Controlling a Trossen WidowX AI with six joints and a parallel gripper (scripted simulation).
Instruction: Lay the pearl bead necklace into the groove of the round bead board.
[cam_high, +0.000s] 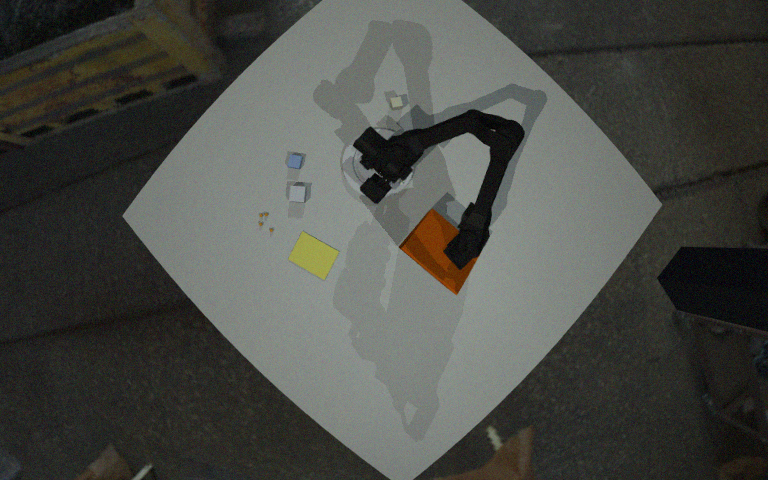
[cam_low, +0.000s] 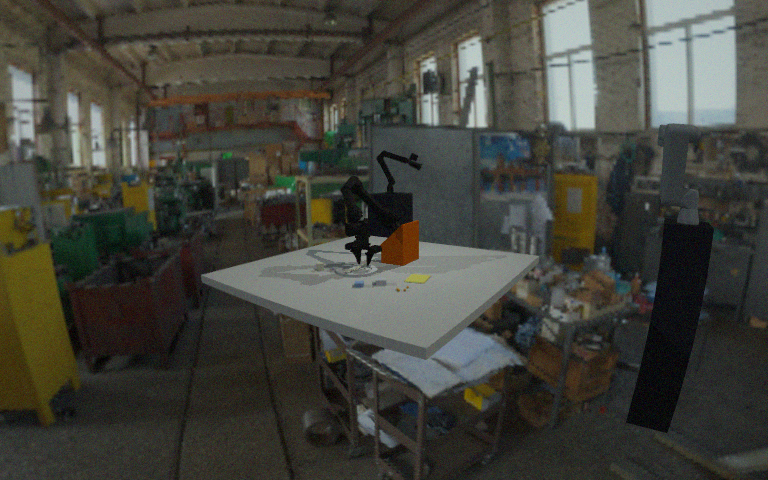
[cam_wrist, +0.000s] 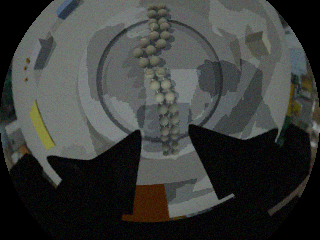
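The pearl bead necklace (cam_wrist: 165, 85) lies across the middle of the round bead board (cam_high: 344, 171) (cam_wrist: 190, 90) as two close rows of beads. The rows bend sideways in their upper half in the wrist view. They cross the ring-shaped groove at top and bottom there and do not follow its curve. My gripper (cam_low: 363, 264) (cam_wrist: 165, 131) is open and points down, low over the board. In the wrist view the lower part of the necklace shows between the fingertips, with free space on both sides. In the top view the arm hides most of the necklace.
An orange slant-topped box (cam_high: 430, 240) (cam_low: 400, 246) stands near the arm's base. A blue block (cam_high: 295, 161), a light grey block (cam_high: 297, 193), a yellow sheet (cam_high: 314, 255) and several tiny orange pieces (cam_high: 271, 230) lie beside the board. A cream block (cam_high: 396, 101) (cam_wrist: 257, 45) lies on another side.
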